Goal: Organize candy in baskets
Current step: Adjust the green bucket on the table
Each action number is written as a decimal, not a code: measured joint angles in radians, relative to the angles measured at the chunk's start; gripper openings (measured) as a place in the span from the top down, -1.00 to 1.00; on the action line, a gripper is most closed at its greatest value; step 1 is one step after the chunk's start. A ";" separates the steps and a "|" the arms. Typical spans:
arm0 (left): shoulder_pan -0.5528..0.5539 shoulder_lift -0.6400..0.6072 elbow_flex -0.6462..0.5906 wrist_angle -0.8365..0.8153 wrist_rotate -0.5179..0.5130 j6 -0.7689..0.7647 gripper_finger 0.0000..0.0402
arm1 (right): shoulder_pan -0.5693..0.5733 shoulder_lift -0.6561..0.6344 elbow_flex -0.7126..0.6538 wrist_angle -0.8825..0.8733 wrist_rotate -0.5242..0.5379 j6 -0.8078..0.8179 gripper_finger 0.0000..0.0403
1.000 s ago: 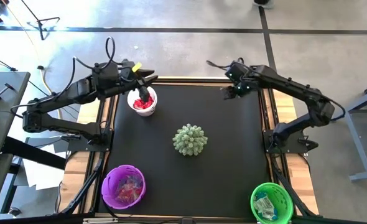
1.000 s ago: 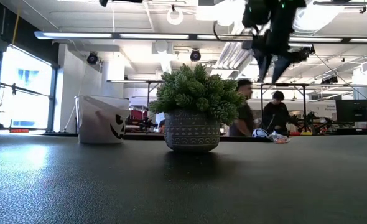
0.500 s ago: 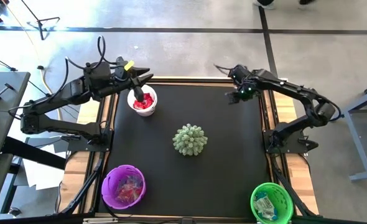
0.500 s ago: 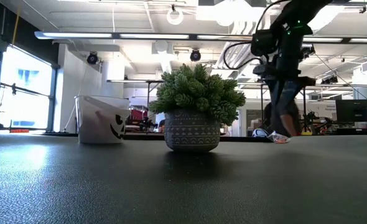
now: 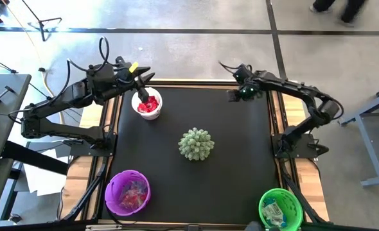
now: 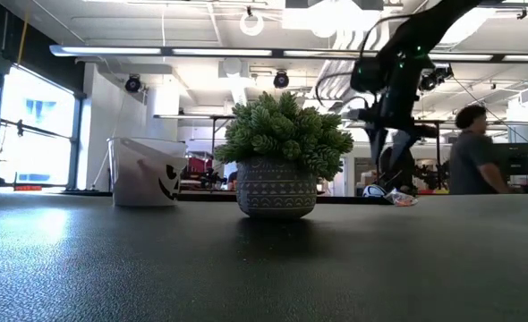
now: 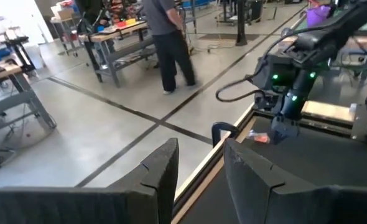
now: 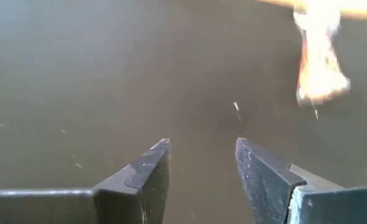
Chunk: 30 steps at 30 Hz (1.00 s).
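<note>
Right claw (image 5: pixel 233 95) open, empty, low over mat's far right corner. Loose candy (image 8: pixel 319 71) just ahead, off to one side, not between fingers; long side runs away from claw. Left claw (image 5: pixel 146 78) part open, empty, over white basket (image 5: pixel 147 104), much farther.

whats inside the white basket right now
The white basket holds candy in shiny red wrappers, heaped near its rim in the high view. Whatever lies under that top layer is covered. The left gripper hovers at its edge, open and empty.
</note>
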 joint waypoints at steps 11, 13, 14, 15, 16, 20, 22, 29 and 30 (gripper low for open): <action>0.096 -0.005 0.000 -0.019 -0.003 0.081 0.44 | 0.030 0.058 0.117 -0.034 0.022 -0.063 0.13; 0.127 -0.005 0.000 -0.020 -0.003 0.105 0.44 | 0.034 0.066 0.181 -0.060 0.045 -0.072 0.13; 0.142 -0.005 0.000 -0.020 -0.002 0.110 0.44 | 0.033 0.074 0.218 -0.085 0.066 -0.073 0.13; 0.158 -0.005 0.000 -0.020 -0.002 0.111 0.44 | 0.028 0.084 0.257 -0.124 0.087 -0.072 0.13; 0.172 -0.005 0.000 -0.022 0.004 0.111 0.44 | 0.018 0.098 0.298 -0.181 0.102 -0.072 0.13; 0.219 -0.005 0.000 -0.047 0.026 0.112 0.44 | -0.044 0.182 0.459 -0.442 0.114 -0.077 0.13; 0.239 -0.005 0.000 -0.052 0.045 0.112 0.44 | -0.078 0.232 0.519 -0.523 0.117 -0.124 0.13; 0.262 -0.005 0.000 -0.028 0.085 0.056 0.44 | -0.151 0.391 0.638 -0.593 0.108 -0.363 0.13; 0.262 -0.005 0.000 -0.026 0.085 0.036 0.44 | -0.157 0.412 0.653 -0.601 0.108 -0.389 0.13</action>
